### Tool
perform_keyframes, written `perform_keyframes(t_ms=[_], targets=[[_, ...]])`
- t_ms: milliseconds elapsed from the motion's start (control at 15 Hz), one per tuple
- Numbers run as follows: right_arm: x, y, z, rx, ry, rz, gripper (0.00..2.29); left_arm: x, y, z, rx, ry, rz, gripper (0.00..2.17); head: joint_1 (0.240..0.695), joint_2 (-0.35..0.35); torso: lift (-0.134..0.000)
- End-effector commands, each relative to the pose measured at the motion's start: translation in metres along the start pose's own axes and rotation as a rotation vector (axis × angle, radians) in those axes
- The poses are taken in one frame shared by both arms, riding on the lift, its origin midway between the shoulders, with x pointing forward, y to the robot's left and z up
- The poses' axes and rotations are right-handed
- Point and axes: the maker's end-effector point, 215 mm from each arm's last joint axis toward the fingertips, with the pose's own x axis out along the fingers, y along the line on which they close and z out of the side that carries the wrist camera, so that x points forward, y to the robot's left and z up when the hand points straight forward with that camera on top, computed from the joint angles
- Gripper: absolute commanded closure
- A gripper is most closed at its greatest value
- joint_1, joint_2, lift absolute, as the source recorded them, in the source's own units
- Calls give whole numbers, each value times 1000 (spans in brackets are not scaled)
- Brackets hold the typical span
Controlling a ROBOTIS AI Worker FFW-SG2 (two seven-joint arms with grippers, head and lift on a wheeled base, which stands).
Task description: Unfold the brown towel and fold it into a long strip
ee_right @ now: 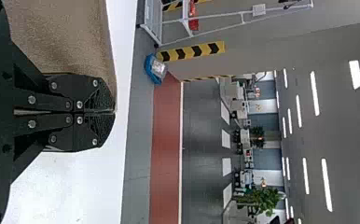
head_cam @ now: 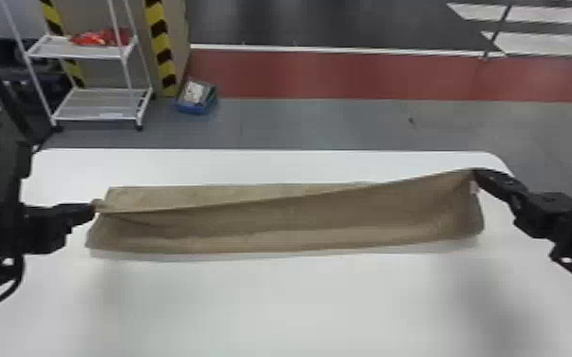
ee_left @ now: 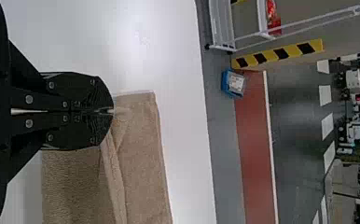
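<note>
The brown towel (head_cam: 271, 223) lies as a long strip across the white table, its upper layer lifted along a slanting edge. At the strip's left end my left gripper (head_cam: 94, 209) holds a corner of that layer. In the left wrist view, the left gripper (ee_left: 113, 111) is shut on the bunched corner of the towel (ee_left: 141, 154). My right gripper (head_cam: 476, 174) grips the raised far right corner, higher than the left one. The right wrist view has the right gripper (ee_right: 114, 112) closed at the edge of the towel (ee_right: 61, 37).
Around the towel spreads the white table (head_cam: 271, 304), with its far edge just beyond the strip. On the floor behind stand a white wire shelf (head_cam: 95, 102) and a small blue bin (head_cam: 195, 108) next to a striped post.
</note>
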Motion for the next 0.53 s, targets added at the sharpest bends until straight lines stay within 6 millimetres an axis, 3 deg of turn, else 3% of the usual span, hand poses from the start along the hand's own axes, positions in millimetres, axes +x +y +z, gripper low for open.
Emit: perform_keyframes(t_ms=[0,267,467], targets=[[8,2,-9,9,17,8,1588,18,-6,13,26,8,5,1663,695,-60,-125],[11,2,-23,27,36,7,1582,40,-10,37,42,-9,11,1639,695,-61,-125],[12,-1,-26,45,36,5,1582,46,-11,40,35,-11,8,1639,695,-67,-125]])
